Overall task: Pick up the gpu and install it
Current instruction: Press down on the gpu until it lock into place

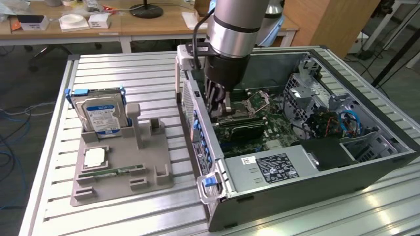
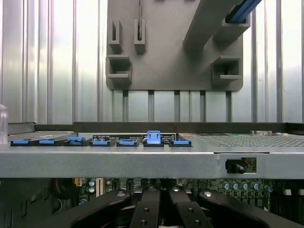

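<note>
Gripper [image 1: 222, 109] closed inside case [image 1: 367, 162] | held item unclear | gpu [image 1: 246, 129] partly hidden

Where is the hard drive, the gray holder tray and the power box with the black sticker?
hard drive [image 1: 104, 116], exterior view, on its blue-white label.
gray holder tray [image 1: 121, 183], exterior view, on a bare patch of its flat base.
power box [image 1: 276, 167], exterior view, on its black sticker.

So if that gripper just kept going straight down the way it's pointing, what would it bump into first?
Most likely the motherboard inside the open computer case. The shut gripper points down into the case, just above a dark card lying on the board. Depth is unclear, so it may meet that card first.
</note>
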You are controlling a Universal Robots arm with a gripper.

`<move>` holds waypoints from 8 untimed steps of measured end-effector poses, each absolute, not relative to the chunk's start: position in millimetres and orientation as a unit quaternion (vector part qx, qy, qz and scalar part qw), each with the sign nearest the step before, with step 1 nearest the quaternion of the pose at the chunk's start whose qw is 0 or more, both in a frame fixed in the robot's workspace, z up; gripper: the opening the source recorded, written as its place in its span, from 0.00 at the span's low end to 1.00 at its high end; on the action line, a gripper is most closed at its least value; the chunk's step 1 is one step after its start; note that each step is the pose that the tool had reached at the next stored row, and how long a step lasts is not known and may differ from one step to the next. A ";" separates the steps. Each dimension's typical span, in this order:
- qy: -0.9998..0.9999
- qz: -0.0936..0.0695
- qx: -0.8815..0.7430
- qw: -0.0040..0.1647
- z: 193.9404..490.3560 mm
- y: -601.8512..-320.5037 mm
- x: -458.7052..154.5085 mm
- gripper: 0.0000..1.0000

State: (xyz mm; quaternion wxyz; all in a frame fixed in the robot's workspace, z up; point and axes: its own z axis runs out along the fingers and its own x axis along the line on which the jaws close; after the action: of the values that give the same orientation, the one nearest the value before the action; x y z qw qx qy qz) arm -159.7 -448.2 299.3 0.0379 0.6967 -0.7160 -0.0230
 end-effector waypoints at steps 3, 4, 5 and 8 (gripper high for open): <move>-0.716 -0.023 0.697 0.038 299.7 -448.2 -159.8 0.11; -0.716 -0.023 0.697 0.038 299.7 -448.2 -159.7 0.11; -0.716 -0.023 0.697 0.038 299.7 -448.2 -159.6 0.11; -0.716 -0.023 0.697 0.038 299.7 -448.2 -159.6 0.11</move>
State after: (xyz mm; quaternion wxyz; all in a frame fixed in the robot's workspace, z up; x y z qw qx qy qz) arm -159.6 -448.2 299.7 0.0380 0.6968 -0.7159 -0.0233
